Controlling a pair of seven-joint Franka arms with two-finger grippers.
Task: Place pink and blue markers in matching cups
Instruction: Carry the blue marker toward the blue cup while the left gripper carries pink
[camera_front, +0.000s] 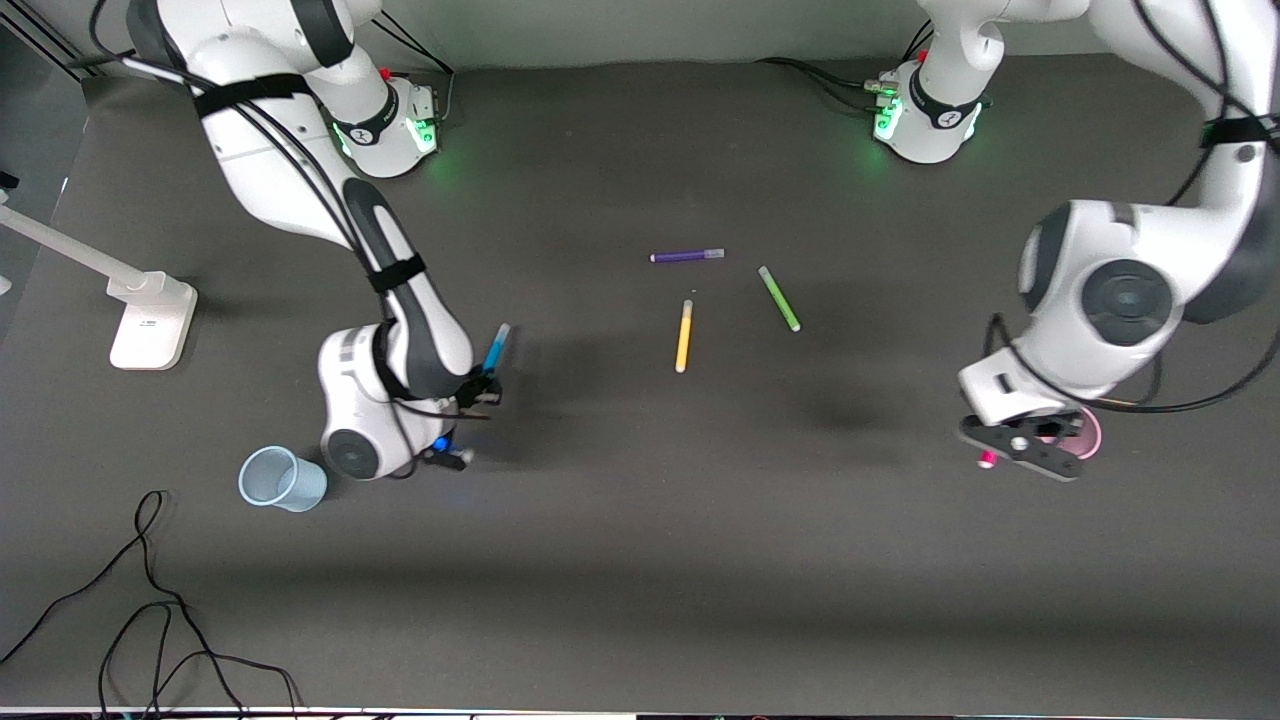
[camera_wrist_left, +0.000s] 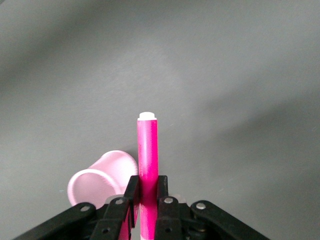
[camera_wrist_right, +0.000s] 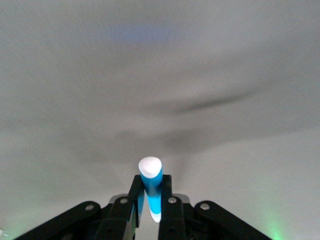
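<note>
My right gripper is shut on the blue marker and holds it tilted above the table, beside the pale blue cup, which stands nearer to the front camera at the right arm's end. In the right wrist view the blue marker sits between the shut fingers. My left gripper is shut on the pink marker, over the table right beside the pink cup, which it partly hides. The left wrist view shows the pink marker clamped and the pink cup next to it.
A purple pen, a green pen and a yellow pen lie mid-table. A white stand sits at the right arm's end. Black cables lie near the front edge.
</note>
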